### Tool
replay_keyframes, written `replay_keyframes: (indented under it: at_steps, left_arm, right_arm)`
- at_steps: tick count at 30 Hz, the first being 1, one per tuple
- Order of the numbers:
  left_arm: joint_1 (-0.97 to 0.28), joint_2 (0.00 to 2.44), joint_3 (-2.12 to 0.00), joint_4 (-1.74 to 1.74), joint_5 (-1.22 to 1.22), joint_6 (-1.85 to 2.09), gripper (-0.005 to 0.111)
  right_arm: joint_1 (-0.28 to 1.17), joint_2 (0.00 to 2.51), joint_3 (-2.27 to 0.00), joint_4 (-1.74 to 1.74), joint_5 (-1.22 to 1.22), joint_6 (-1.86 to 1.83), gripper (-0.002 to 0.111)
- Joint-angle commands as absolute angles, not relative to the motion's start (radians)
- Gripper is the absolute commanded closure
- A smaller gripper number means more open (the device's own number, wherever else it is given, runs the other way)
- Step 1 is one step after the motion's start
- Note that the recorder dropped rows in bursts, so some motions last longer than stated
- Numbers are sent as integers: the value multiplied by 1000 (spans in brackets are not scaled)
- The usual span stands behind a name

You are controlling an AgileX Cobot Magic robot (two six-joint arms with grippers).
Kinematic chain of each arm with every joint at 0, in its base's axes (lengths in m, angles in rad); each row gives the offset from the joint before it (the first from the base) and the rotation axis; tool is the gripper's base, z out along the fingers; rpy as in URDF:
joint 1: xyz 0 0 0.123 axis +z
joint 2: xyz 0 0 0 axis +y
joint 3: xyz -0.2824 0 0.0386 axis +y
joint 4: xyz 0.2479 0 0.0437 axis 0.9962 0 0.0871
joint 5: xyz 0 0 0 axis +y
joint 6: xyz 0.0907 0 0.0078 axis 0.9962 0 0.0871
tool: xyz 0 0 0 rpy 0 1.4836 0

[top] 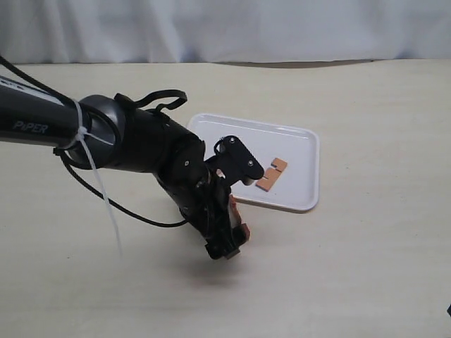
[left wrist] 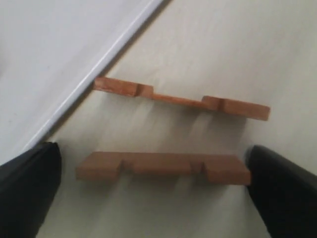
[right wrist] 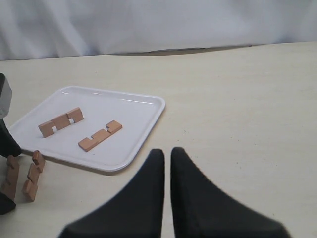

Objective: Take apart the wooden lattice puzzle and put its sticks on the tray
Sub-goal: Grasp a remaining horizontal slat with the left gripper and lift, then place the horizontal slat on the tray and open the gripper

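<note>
No assembled lattice puzzle shows; its sticks lie apart. Two sticks (right wrist: 61,121) (right wrist: 100,135) rest on the white tray (right wrist: 143,106); the exterior view shows only one of them (top: 272,174). Two more sticks (left wrist: 181,99) (left wrist: 163,168) lie parallel on the table just outside the tray rim (left wrist: 114,54). My left gripper (left wrist: 151,158) points down over them, open, and its fingers (left wrist: 282,188) straddle the nearer stick lengthwise. The right gripper (right wrist: 163,158) is shut on nothing, low over the table, away from the tray.
The beige table (top: 366,267) stretches around the tray (top: 299,144). A white curtain (top: 225,28) hangs behind it. The left arm's cable (top: 106,197) and a white zip tie dangle over the table.
</note>
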State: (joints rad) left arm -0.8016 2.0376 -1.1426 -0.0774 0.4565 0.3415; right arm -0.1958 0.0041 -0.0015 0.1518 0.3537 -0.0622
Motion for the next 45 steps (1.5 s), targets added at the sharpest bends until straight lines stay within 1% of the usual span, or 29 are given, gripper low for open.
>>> replay_keyframes:
  at_steps: [1, 3, 5, 7, 9, 11, 19, 22, 25, 30, 33, 37, 40, 42, 44, 45]
  left_arm:
    - [-802, 2045, -1142, -71, 424, 335, 13]
    - [-802, 2045, -1142, -71, 416, 335, 18]
    - [-802, 2045, -1142, -64, 414, 335, 31]
    - [-802, 2045, -1142, -61, 418, 335, 53]
    - [-802, 2045, -1142, -61, 437, 335, 82]
    - [-802, 2041, -1142, -61, 450, 335, 106]
    - [-802, 1910, -1142, -63, 470, 340, 107]
    - [-802, 1844, -1142, -61, 396, 340, 107]
    - [-802, 1820, -1142, -55, 243, 340, 107]
    - [-771, 1858, -1142, -53, -36, 340, 107]
    - [-721, 1893, -1142, -106, -99, 336, 107]
    - [-655, 1947, -1142, -294, -151, 336, 107]
    - [-623, 1975, -1142, -361, -150, 336, 106]
    - [-614, 1987, -1142, -361, -142, 336, 103]
    - [-614, 1994, -1142, -361, -140, 336, 94]
    - [-614, 1994, -1142, -361, -140, 336, 86]
  right_arm:
    - [-200, 0, 0, 153, 343, -65, 104]
    - [-200, 0, 0, 153, 343, -65, 104]
    - [-200, 0, 0, 153, 343, -65, 104]
    - [-200, 0, 0, 153, 343, -65, 104]
    - [-200, 0, 0, 153, 343, -65, 104]
    - [-200, 0, 0, 153, 343, -65, 104]
    - [-200, 0, 0, 153, 343, -65, 104]
    - [-200, 0, 0, 153, 343, -65, 104]
    - [-200, 0, 0, 153, 343, -65, 104]
    - [-200, 0, 0, 153, 343, -65, 104]
    - [-200, 0, 0, 153, 343, -65, 104]
    - [-200, 0, 0, 153, 343, -65, 104]
    - [-200, 0, 0, 153, 343, -65, 104]
    - [-200, 0, 0, 153, 343, -65, 104]
    - [-200, 0, 0, 153, 343, -65, 104]
    - [-200, 0, 0, 153, 343, -65, 104]
